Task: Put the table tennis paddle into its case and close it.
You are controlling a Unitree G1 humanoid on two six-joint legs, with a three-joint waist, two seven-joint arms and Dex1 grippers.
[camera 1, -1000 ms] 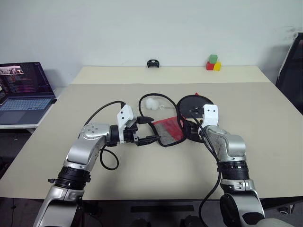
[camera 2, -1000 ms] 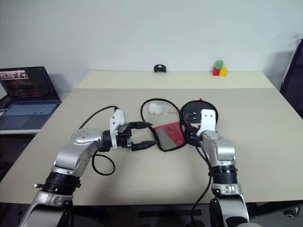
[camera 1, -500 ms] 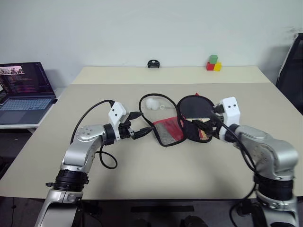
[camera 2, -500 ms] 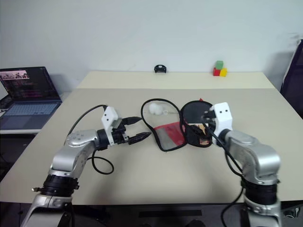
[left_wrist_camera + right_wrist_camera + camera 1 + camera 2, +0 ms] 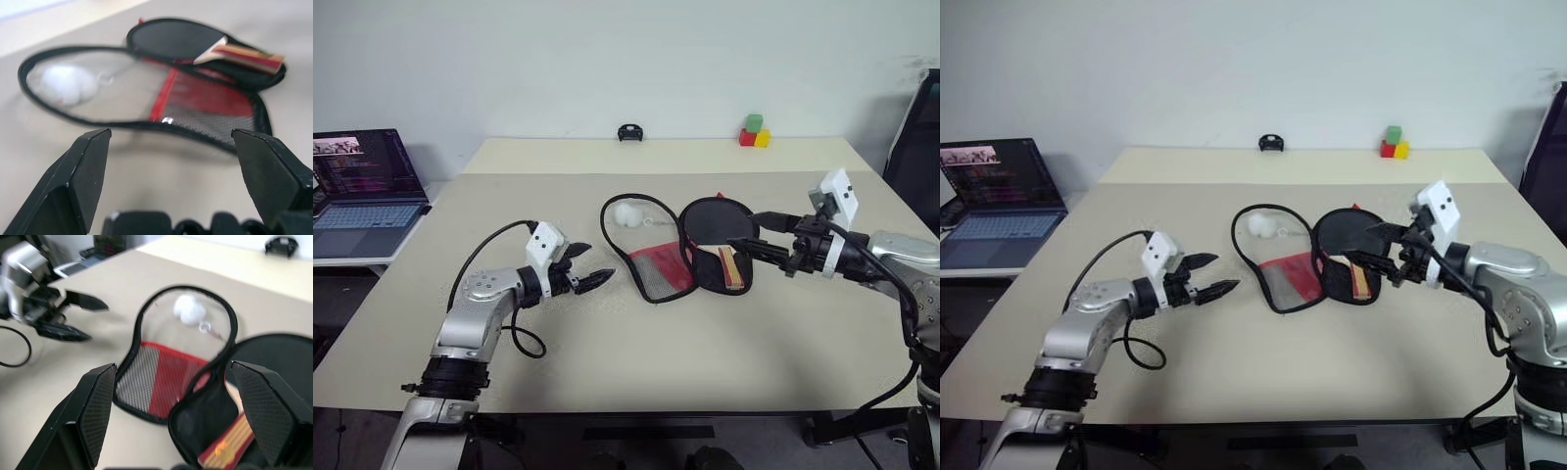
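**A:** From up top, both arms are off the work. The left gripper [image 5: 592, 277] hangs with its fingers spread and nothing in them, and the case [image 5: 658, 257] lies just past its tips, flopped open like a book. The right gripper [image 5: 751, 235] is also spread and empty, raised above the table [image 5: 607, 362], with the paddle [image 5: 717, 235] just beyond and under its tips.

**B:** So the paddle is in?

**A:** It looks laid in the far half of the case, black face up, handle poking toward the near edge. The lid half, with the mesh and red panel, lies flat toward the left gripper. Nothing is zipped. The snag I see is the handle: if it isn't seated, the lid may fold onto it and stay gaping.

**B:** And the left wrist camera?

**A:** Between its two fingers [image 5: 83, 171], wide apart, sits the mesh lid with its black zipper edge nearest. A white ball [image 5: 66, 85] rests inside the clear part of the lid. Folding could trap it against the paddle.

**B:** The right wrist camera?

**A:** Its fingers [image 5: 95, 406] frame only part of the open case, the striped handle closest to them, and the other gripper beyond the lid. The fabric is soft and limp, so my guess is a pinch on the rim could drag the whole case across the table instead of folding it, unless the other gripper pins the paddle half.
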